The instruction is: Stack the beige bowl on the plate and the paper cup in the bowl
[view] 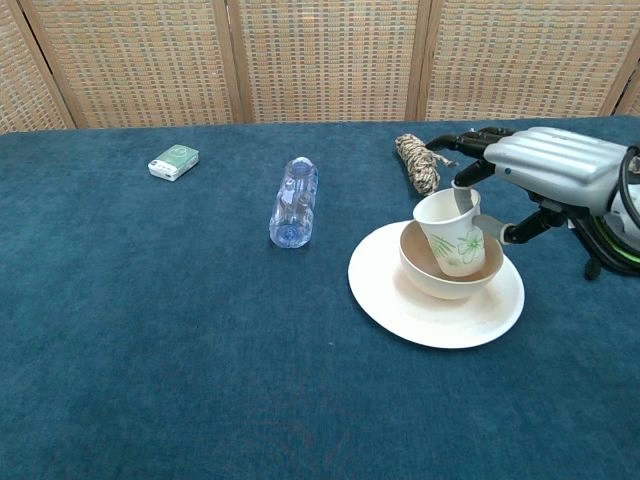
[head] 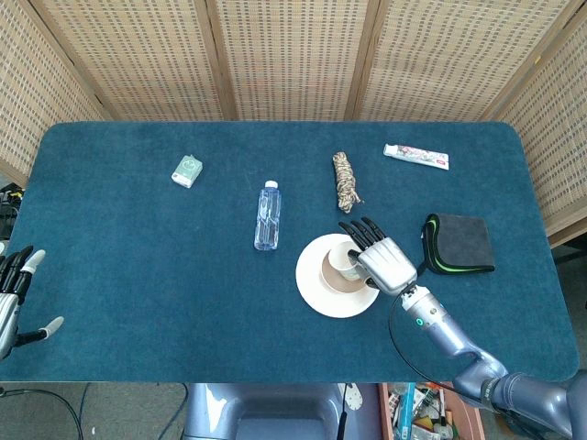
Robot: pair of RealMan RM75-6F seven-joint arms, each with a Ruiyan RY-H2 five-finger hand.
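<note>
A white plate (view: 395, 299) (head: 316, 291) lies on the blue table with the beige bowl (view: 425, 273) on it. The paper cup (view: 452, 234), white with a green leaf print, sits tilted inside the bowl. My right hand (view: 545, 168) (head: 382, 259) pinches the cup's rim between thumb and a finger, the other fingers spread above it. In the head view the hand covers only the cup's right edge. My left hand (head: 13, 298) hangs open off the table's left edge, holding nothing.
A clear water bottle (view: 294, 201) lies left of the plate. A coil of rope (view: 417, 163) lies behind it, a toothpaste tube (head: 416, 156) further back. A dark folded cloth (head: 458, 243) lies right of the plate. A small green box (view: 173, 161) sits at back left.
</note>
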